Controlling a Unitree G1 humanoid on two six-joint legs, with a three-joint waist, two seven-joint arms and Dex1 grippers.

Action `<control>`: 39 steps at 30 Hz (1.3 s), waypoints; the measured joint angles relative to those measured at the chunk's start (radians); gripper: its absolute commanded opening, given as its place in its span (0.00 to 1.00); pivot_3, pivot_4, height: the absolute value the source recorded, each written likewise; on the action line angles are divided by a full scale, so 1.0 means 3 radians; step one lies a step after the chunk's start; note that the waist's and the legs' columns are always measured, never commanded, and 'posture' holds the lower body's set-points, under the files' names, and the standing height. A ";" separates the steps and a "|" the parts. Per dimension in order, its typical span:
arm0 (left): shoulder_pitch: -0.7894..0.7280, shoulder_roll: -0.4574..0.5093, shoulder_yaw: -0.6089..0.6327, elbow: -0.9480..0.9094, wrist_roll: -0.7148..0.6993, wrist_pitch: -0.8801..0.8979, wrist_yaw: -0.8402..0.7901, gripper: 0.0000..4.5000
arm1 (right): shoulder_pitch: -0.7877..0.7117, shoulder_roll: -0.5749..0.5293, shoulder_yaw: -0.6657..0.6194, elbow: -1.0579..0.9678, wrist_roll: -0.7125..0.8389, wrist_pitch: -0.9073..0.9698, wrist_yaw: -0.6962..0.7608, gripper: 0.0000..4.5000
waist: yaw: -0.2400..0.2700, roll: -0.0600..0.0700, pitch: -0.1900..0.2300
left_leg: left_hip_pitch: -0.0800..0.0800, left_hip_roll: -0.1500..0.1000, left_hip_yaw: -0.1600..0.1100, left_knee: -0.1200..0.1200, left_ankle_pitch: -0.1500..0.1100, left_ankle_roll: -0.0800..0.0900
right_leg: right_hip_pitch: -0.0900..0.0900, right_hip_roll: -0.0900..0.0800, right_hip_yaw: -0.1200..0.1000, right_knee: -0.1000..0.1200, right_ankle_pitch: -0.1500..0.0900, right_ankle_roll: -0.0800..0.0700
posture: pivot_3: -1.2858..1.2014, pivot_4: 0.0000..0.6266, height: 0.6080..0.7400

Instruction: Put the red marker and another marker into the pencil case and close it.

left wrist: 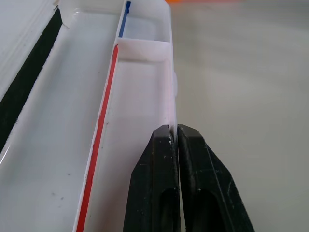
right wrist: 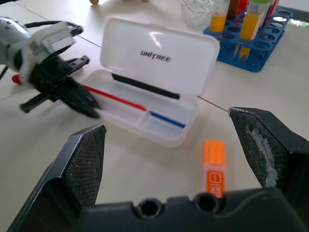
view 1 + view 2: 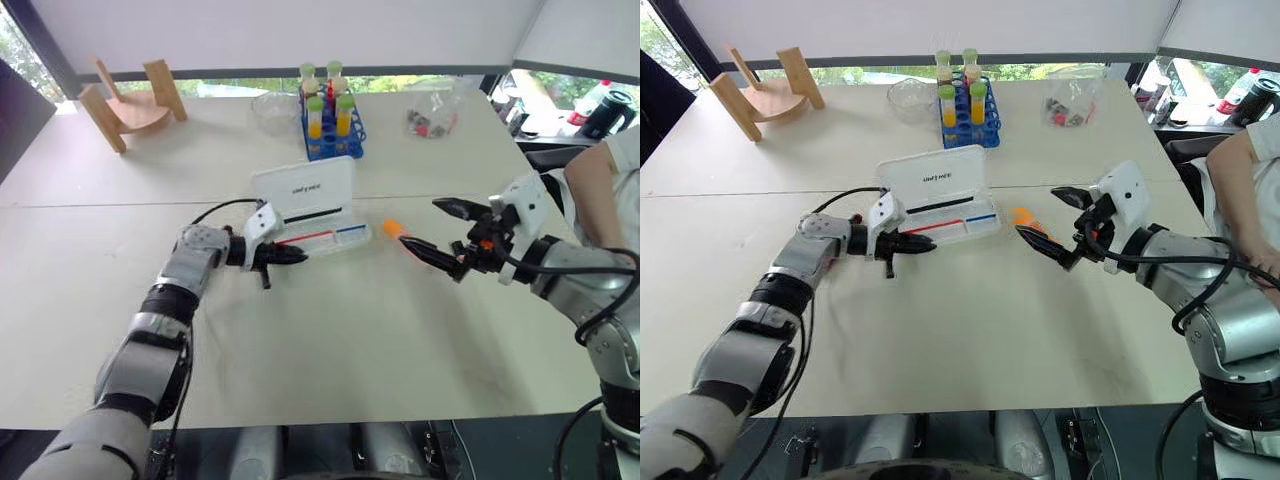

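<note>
The white pencil case (image 3: 300, 188) lies open mid-table, lid raised, with a thin red stripe and a blue stripe on its tray. My left gripper (image 3: 293, 255) is shut on the tray's near wall, which the left wrist view shows pinched between its fingers (image 1: 159, 159). The orange highlighter (image 2: 215, 166) lies flat on the table just right of the case. My right gripper (image 3: 1038, 211) hangs open above the highlighter, not touching it. A small red end (image 2: 16, 78), possibly the red marker, peeks out behind my left wrist; the rest is hidden.
A blue rack of tubes (image 3: 333, 125) stands behind the case, with a clear bowl (image 3: 273, 108) to its left and a plastic bag (image 3: 432, 118) to its right. A wooden stand (image 3: 130, 100) sits far left. A person's arm (image 3: 600, 190) is at the right edge.
</note>
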 measured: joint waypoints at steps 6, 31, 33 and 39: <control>0.0520 0.0437 0.0007 -0.0666 -0.0158 0.0008 -0.0478 0.02 | -0.0084 -0.0006 0.0025 0.0112 -0.0055 -0.0078 0.0053 1.00 | 0.0022 0.0003 0.0002 | 0.0000 -0.0001 0.0000 0.0004 0.0000 0.0000 | 0.0003 -0.0003 0.0000 0.0000 0.0000 0.0000 | 0.52 0.24 1.00; 0.1779 0.1249 0.1277 -0.2750 -0.1277 0.1073 0.0124 0.73 | -0.0317 -0.0003 0.0226 0.0481 -0.0169 -0.0253 0.0425 1.00 | -0.0007 0.0017 0.0013 | 0.0001 0.0008 -0.0002 0.0001 0.0000 0.0000 | 0.0000 -0.0003 0.0002 0.0002 0.0000 0.0000 | 0.52 0.24 1.00; 0.1910 0.1236 0.1523 -0.2893 -0.1382 0.1307 0.0429 0.73 | -0.0320 -0.0002 0.0244 0.0501 -0.0170 -0.0253 0.0444 1.00 | 0.0012 0.0017 0.0015 | 0.0003 0.0006 0.0000 0.0004 0.0000 0.0000 | 0.0004 -0.0004 0.0001 0.0004 0.0000 0.0000 | 0.52 0.24 1.00; 0.1860 0.0877 0.1819 -0.2659 -0.1069 0.1529 0.1698 0.73 | -0.0385 0.0017 0.0299 0.0505 -0.0170 -0.0251 0.0473 1.00 | 0.0033 0.0013 0.0017 | 0.0005 0.0000 -0.0001 0.0008 0.0000 0.0000 | 0.0008 -0.0005 -0.0001 0.0004 0.0001 0.0001 | 0.52 0.24 1.00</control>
